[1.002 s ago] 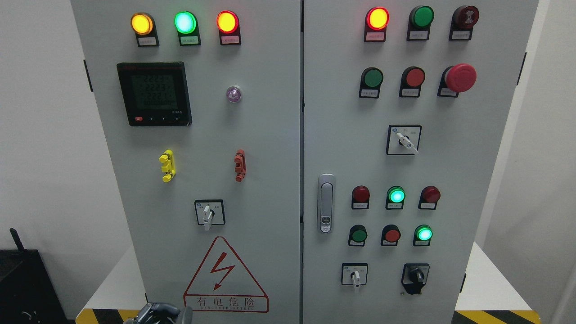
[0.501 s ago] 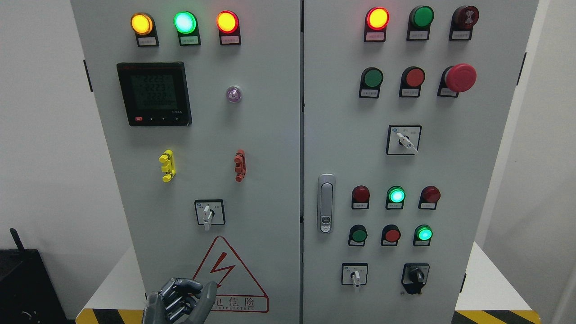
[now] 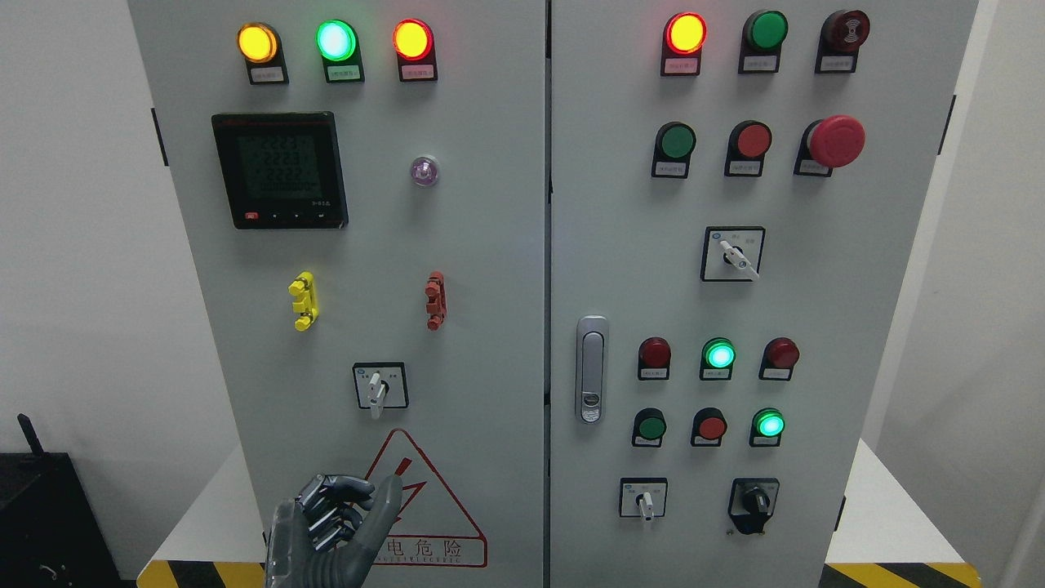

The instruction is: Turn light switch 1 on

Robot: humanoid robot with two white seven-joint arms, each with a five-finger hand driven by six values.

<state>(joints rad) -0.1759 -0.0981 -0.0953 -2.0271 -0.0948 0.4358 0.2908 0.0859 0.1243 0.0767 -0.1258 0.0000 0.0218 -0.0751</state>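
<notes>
A grey electrical cabinet fills the head view with two doors. On the left door a white-handled rotary switch sits in a black-framed plate, its handle pointing down. My left hand rises from the bottom edge, below and left of that switch, over the red lightning warning triangle. Its fingers are curled in and its thumb points up; it holds nothing. The hand is well apart from the switch. My right hand is out of view.
The right door carries more rotary switches, push buttons, lit lamps, a red mushroom stop button and a door latch. A meter display sits at upper left. A black box stands at lower left.
My left hand has risen from the bottom edge into view, moving up and slightly right toward the left door's rotary switch. Nothing on the panel has changed.
</notes>
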